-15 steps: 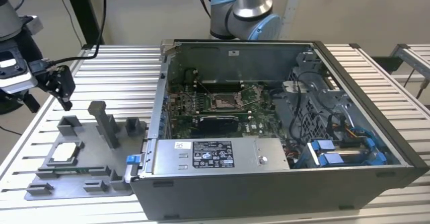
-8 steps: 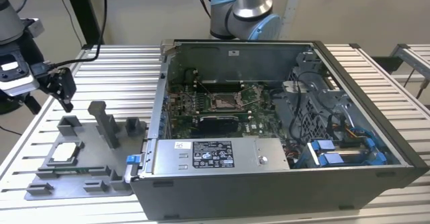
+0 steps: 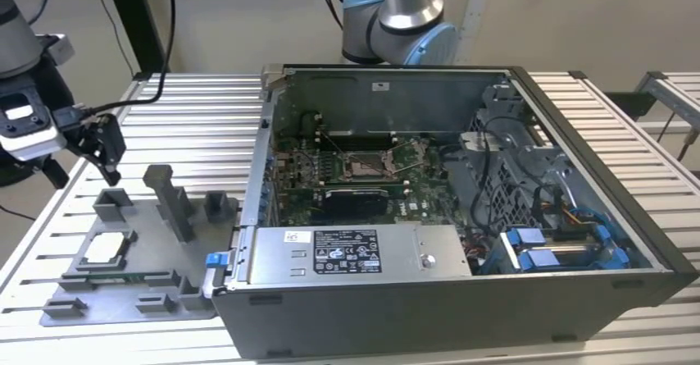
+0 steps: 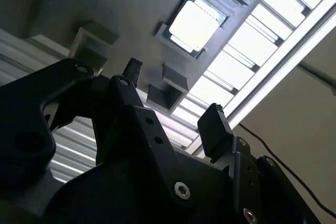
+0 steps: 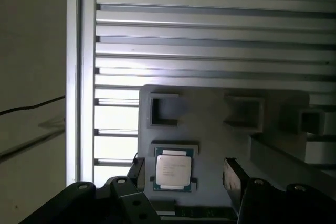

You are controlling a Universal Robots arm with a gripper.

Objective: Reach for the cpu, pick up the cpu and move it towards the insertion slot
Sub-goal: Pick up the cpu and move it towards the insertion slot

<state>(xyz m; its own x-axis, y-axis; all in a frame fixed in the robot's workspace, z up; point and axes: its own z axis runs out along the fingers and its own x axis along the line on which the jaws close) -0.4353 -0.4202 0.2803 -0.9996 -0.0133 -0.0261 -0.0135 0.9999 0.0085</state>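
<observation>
The cpu (image 3: 104, 248) lies flat in a recess of the grey fixture plate (image 3: 131, 307) at the exterior view's left, its pale top up. My gripper (image 3: 85, 172) hangs open above and behind it, well clear of the plate. In the first wrist view the cpu (image 4: 193, 24) (image 5: 173, 169) shows between the two black fingers (image 4: 214, 124) (image 5: 231, 174), which hold nothing. The insertion slot (image 3: 365, 166) is the silver-framed socket on the green board inside the open computer case.
Grey blocks and a tall post (image 3: 170, 201) stand on the fixture plate beside the cpu. The case wall (image 3: 257, 176) rises to the plate's right. A power supply (image 3: 350, 254) fills the front left of the case. Another arm's base (image 3: 394, 20) stands behind the case. The table is slatted aluminium (image 3: 197, 119).
</observation>
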